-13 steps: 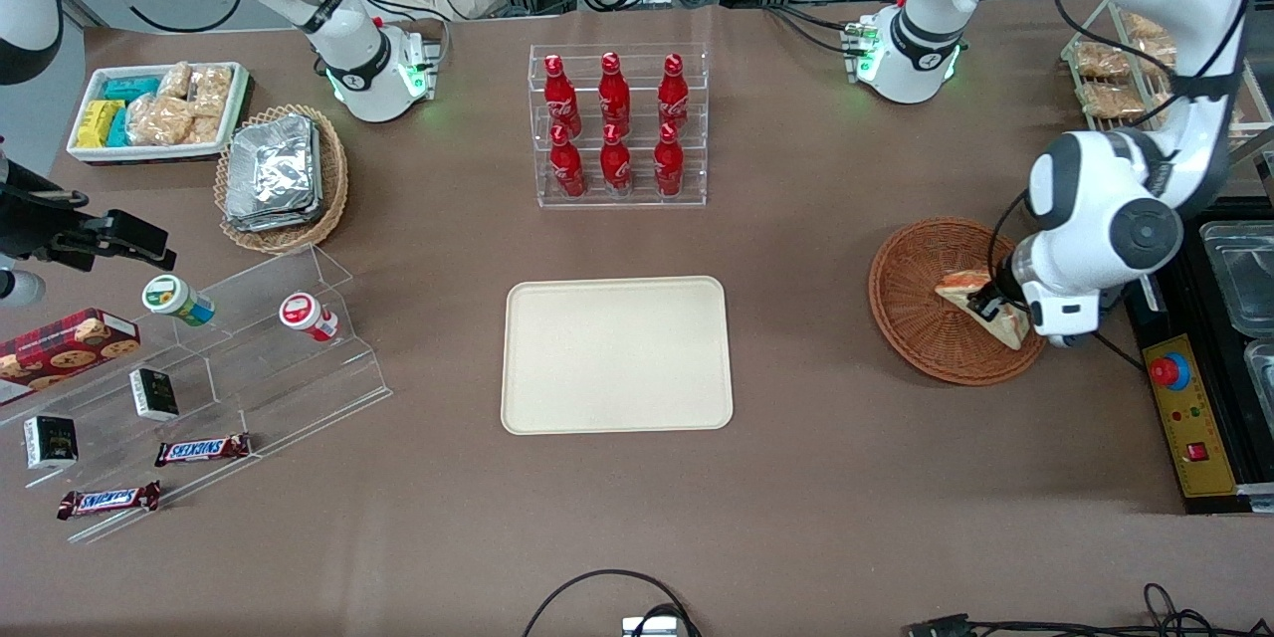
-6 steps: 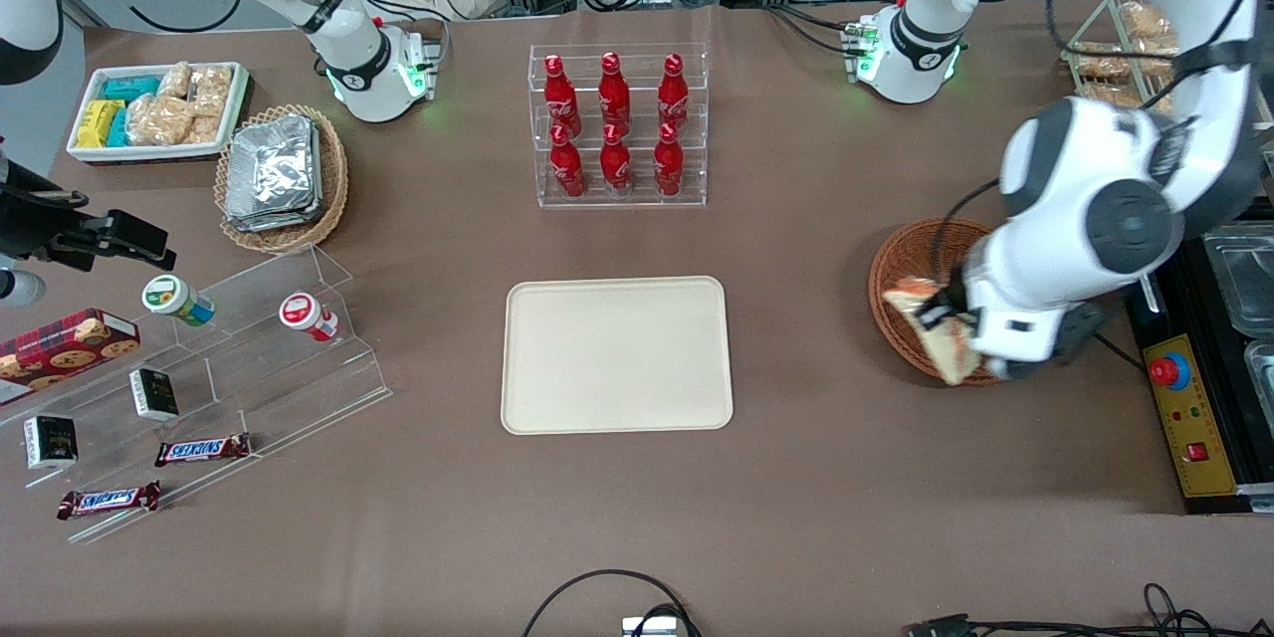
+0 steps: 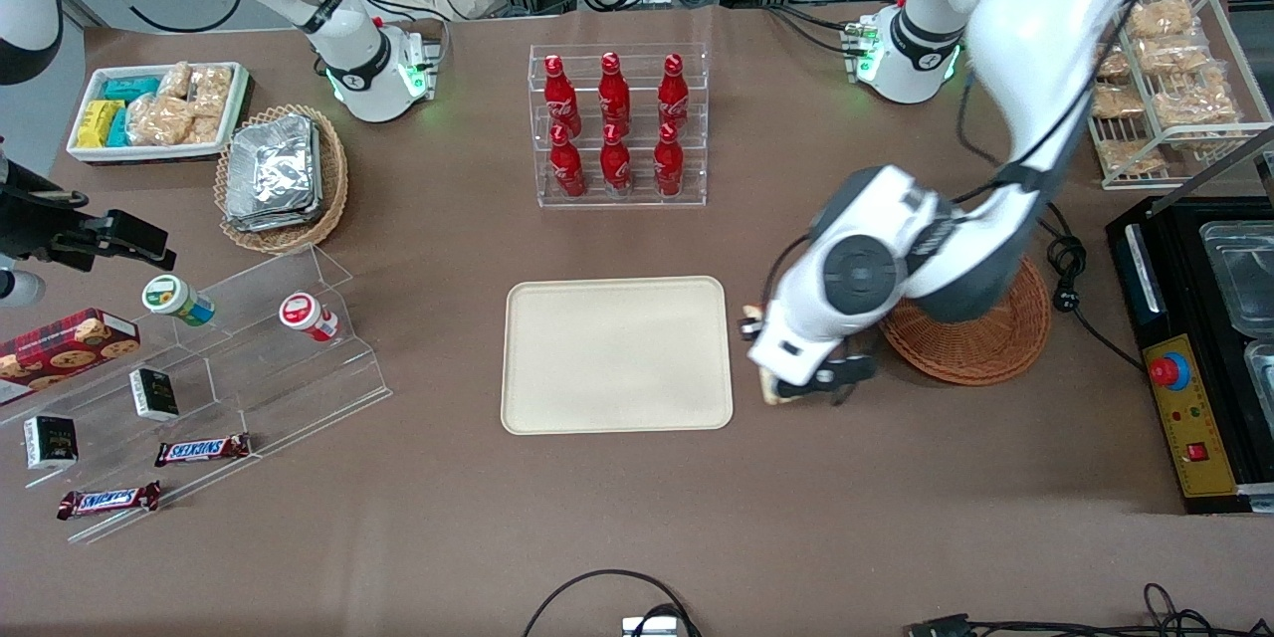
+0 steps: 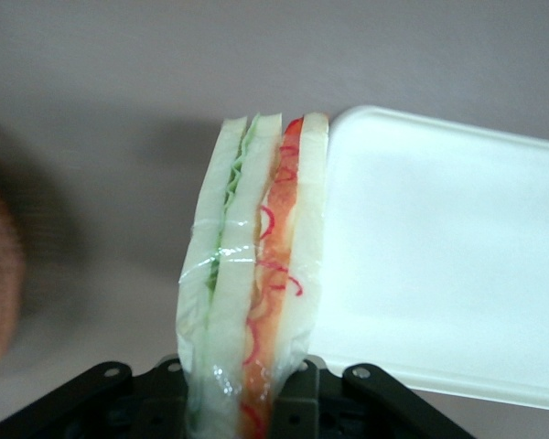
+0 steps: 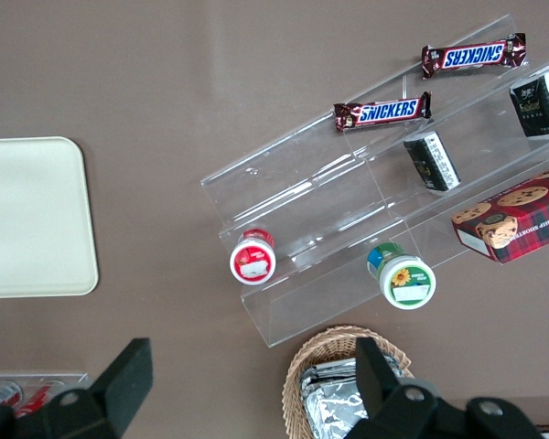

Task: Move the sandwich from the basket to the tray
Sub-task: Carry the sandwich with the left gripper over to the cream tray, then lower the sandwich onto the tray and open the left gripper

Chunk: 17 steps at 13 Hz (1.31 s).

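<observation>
Gripper (image 3: 764, 358) clamped on sandwich (image 4: 256, 274), held above tabletop (image 3: 796, 478) between basket (image 3: 980, 343) and tray (image 3: 617, 355).

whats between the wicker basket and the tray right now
In the front view the gripper sits there, shut on the sandwich, which hangs beside the tray rim, not yet over it. The basket holds nothing visible.

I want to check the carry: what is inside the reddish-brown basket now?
The visible part of the basket holds nothing; the left arm covers the rest. The gripper, beside the tray, grips the sandwich.
</observation>
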Tool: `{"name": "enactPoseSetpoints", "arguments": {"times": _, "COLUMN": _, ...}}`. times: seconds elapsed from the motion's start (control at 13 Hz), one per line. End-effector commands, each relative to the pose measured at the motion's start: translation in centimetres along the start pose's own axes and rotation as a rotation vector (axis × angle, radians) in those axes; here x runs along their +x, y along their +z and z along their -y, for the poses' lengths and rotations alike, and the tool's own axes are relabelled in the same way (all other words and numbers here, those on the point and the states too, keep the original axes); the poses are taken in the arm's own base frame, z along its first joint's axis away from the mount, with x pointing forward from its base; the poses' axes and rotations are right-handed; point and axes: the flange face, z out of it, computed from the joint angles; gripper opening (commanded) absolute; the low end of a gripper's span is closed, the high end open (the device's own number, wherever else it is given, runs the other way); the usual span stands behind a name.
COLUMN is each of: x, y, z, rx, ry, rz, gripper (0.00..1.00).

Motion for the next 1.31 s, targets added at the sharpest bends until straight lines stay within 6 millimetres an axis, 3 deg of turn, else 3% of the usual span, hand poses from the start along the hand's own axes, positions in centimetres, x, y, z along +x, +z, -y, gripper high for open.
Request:
{"name": "enactPoseSetpoints", "arguments": {"times": 0.0, "x": -0.4, "y": 3.6, "z": -4.0, "rx": -0.015, "ry": 0.033, "rz": -0.022, "gripper": 0.0}}
{"name": "enactPoseSetpoints", "arguments": {"times": 0.23, "x": -1.1, "y": 7.2, "z": -6.4, "rx": -0.02, "ry": 0.06, "rz": -0.019, "gripper": 0.02}}
{"name": "enactPoseSetpoints", "arguments": {"times": 0.46, "x": -1.8, "y": 10.7, "z": -7.7, "rx": 0.024, "ry": 0.064, "rz": -0.017, "gripper": 0.4}}
{"name": "enactPoseSetpoints", "arguments": {"times": 0.54, "x": -2.3, "y": 11.3, "z": -7.9, "rx": 0.037, "ry": 0.07, "rz": -0.015, "gripper": 0.57}}
{"name": "enactPoseSetpoints", "arguments": {"times": 0.62, "x": -2.5, "y": 11.6, "z": -8.0, "rx": 0.042, "ry": 0.075, "rz": -0.014, "gripper": 0.87}}
{"name": "enactPoseSetpoints", "arguments": {"times": 0.69, "x": -2.5, "y": 11.5, "z": -8.0, "rx": 0.043, "ry": 0.075, "rz": -0.014, "gripper": 1.0}}
{"name": "enactPoseSetpoints", "arguments": {"times": 0.85, "x": -2.6, "y": 10.4, "z": -7.9, "rx": 0.047, "ry": 0.076, "rz": -0.026, "gripper": 1.0}}
{"name": "enactPoseSetpoints", "arguments": {"times": 1.0, "x": -2.1, "y": 7.7, "z": -7.1, "rx": 0.053, "ry": 0.06, "rz": -0.044, "gripper": 1.0}}
{"name": "enactPoseSetpoints", "arguments": {"times": 1.08, "x": -2.5, "y": 5.9, "z": -6.3, "rx": 0.096, "ry": 0.056, "rz": -0.037, "gripper": 1.0}}
{"name": "enactPoseSetpoints", "arguments": {"times": 1.23, "x": -1.5, "y": 0.6, "z": -2.5, "rx": 0.145, "ry": -0.008, "rz": -0.024, "gripper": 1.0}}
